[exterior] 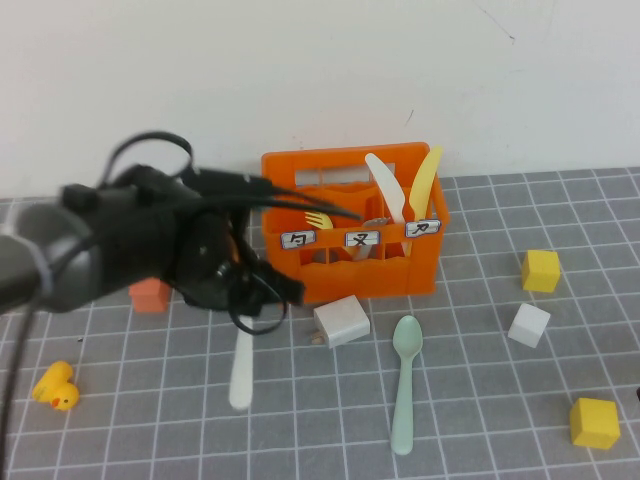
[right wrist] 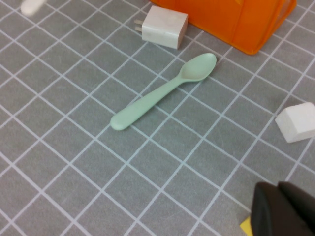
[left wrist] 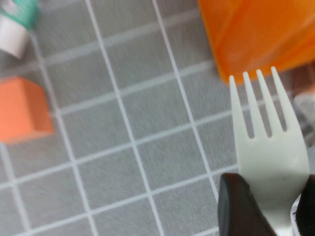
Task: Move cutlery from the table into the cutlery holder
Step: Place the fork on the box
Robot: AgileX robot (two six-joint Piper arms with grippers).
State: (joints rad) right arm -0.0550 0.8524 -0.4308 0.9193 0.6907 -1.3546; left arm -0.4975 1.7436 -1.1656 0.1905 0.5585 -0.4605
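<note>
Left pincer (left wrist: 268, 206) is gripping the one cream fork (left wrist: 268, 152) at 9 o'clock of the orange crate (exterior: 350, 270), tines toward it. One mint spoon (exterior: 404, 385) is lying on the bench (exterior: 150, 400), bowl toward 12. Right pincer (right wrist: 283, 209), shut and empty, is hanging over the bench near the spoon.

I am seeing a cream-white fork (left wrist: 269, 162), a mint-green spoon (right wrist: 162, 91), an orange crate (exterior: 350, 225) and grey tiles (exterior: 480, 400) with white grout
</note>
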